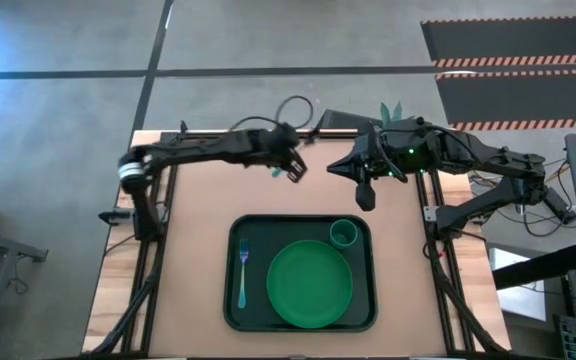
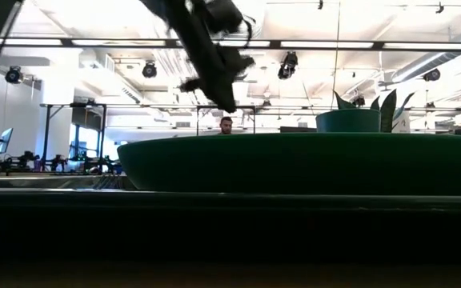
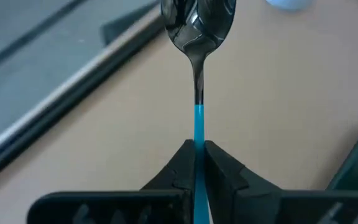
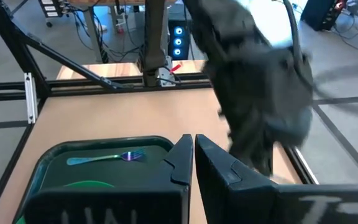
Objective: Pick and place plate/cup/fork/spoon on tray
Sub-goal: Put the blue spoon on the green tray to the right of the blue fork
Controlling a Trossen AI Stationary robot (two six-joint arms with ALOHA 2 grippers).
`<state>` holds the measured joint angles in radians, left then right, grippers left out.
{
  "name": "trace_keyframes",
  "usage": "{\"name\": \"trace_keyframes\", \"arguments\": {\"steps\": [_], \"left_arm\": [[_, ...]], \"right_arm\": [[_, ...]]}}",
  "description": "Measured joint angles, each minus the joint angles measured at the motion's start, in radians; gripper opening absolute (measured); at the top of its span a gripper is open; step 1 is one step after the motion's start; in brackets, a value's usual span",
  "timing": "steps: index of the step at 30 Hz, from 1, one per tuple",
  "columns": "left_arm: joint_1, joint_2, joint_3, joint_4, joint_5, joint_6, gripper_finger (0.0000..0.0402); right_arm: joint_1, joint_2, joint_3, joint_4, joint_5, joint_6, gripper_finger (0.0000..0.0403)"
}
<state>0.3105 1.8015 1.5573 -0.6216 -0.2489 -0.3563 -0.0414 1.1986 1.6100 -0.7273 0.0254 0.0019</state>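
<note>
The left pincer (image 3: pixel 197 163) is clamped on the light blue handle of the spoon (image 3: pixel 197 37), held above the table (image 1: pixel 198 200) beyond the tray's far edge. The right pincer (image 4: pixel 193 155) is closed and empty, at the table's far right. The tray (image 1: pixel 230 300) carries the plate (image 1: pixel 309 284), cup (image 1: pixel 344 234) and fork (image 1: pixel 243 275).

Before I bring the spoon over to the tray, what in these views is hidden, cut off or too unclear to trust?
- Spoon: left wrist view cuts off the bowl's tip; the handle end is hidden inside the left claw.
- Low view: the fork is out of sight; only the cup's top shows above the plate.
- Right wrist view: the right claw covers most of the plate; the left arm is a blur.
</note>
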Motion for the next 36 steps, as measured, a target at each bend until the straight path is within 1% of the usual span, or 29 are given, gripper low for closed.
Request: {"name": "trace_keyframes", "arguments": {"steps": [4,6,9,13,17,22,26,31,33,36], "left_arm": [[-0.046,-0.157,-0.007,-0.155,-0.119,-0.095,0.0001],[-0.077,-0.225,-0.02,-0.241,-0.162,-0.161,0.0001],[-0.148,-0.286,-0.041,-0.334,-0.208,-0.275,0.0],[-0.279,-0.332,-0.065,-0.391,-0.228,-0.445,0.0],[-0.421,-0.328,-0.11,-0.392,-0.233,-0.645,0.0],[-0.597,-0.31,-0.172,-0.392,-0.252,-0.996,0.0],[-0.715,-0.254,-0.196,-0.385,-0.255,-1.26,0.0],[-0.804,-0.159,-0.199,-0.301,-0.228,-1.464,0.0],[-0.825,-0.125,-0.199,-0.248,-0.214,-1.513,0.0],[-0.844,-0.081,-0.199,-0.223,-0.168,-1.569,0.0]], "right_arm": [[0.0,-0.001,0.0,0.0,0.0,-0.012,0.0009],[0.0,-0.004,0.0,-0.001,0.0,-0.021,0.0009],[0.0,-0.01,0.0,-0.001,0.0,-0.027,0.0009],[0.0,-0.019,0.0,-0.001,0.001,-0.031,0.0009],[0.0,-0.025,0.0,-0.001,0.001,-0.045,0.0009],[0.0,-0.027,0.0,-0.002,0.002,-0.066,0.0009],[-0.001,-0.027,0.0,-0.002,0.002,-0.081,0.0009],[-0.001,-0.027,0.0,-0.001,0.003,-0.082,0.0009],[-0.001,-0.027,0.0,-0.001,0.004,-0.082,0.0009],[-0.001,-0.027,0.0,-0.002,0.004,-0.065,0.0009]]}}
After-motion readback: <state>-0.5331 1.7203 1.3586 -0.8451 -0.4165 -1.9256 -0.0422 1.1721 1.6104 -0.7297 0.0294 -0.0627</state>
